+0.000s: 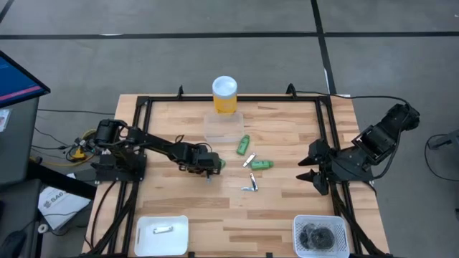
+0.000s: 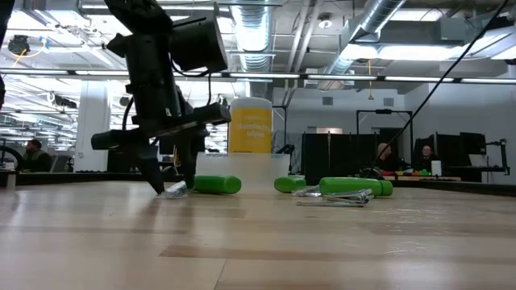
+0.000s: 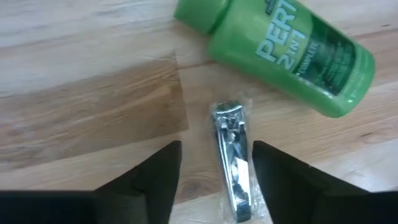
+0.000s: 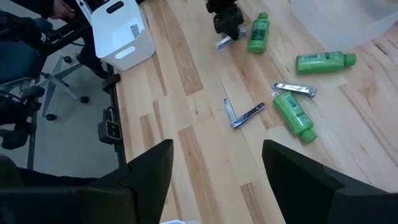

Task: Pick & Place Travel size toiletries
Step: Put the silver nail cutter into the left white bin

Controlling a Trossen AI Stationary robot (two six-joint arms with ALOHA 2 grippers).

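Note:
My left gripper [image 1: 209, 169] stands open at the table's middle, pointing down. In the left wrist view its fingers flank a silvery nail clipper in a clear wrapper [image 3: 233, 158], which lies flat on the wood with a small gap on each side. A green tube [image 3: 280, 50] lies just beyond it. Two more green tubes [image 1: 243, 144] [image 1: 262, 164] and two metal pieces [image 1: 249, 160] [image 1: 250, 183] lie to the right. My right gripper [image 1: 312, 170] waits open at the right edge.
A yellow white-lidded cylinder [image 1: 224, 94] stands at the far edge behind a clear container [image 1: 223, 125]. A white bin [image 1: 161, 235] with one metal piece sits at the near left. A mesh basket [image 1: 320, 235] holds dark round pieces at the near right. A black frame [image 1: 326, 129] borders the table.

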